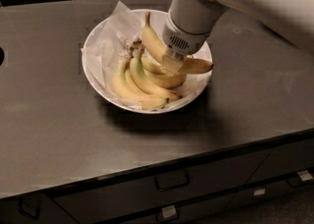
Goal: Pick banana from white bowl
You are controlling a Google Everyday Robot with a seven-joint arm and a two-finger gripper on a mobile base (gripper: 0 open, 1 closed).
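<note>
The bowl (90,73) sits toward the back of the counter (49,125), with bare worktop to its left, right and front, down to the edge above the drawers (171,181). The gripper (172,64) hangs over the bowl's right side, clamped on the banana (153,41). The banana is thick, curved and yellow; its stem points up and back, and its dark tip is near the right rim.

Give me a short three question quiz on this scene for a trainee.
1. True or false: the end effector is down at the banana in the white bowl.
2. The joined bunch beside it has how many bananas? A) two B) three C) four or more
3. Fill in: the bowl is lined with crumpled white ____.
Key: 1 true; 2 C; 3 paper.
</note>
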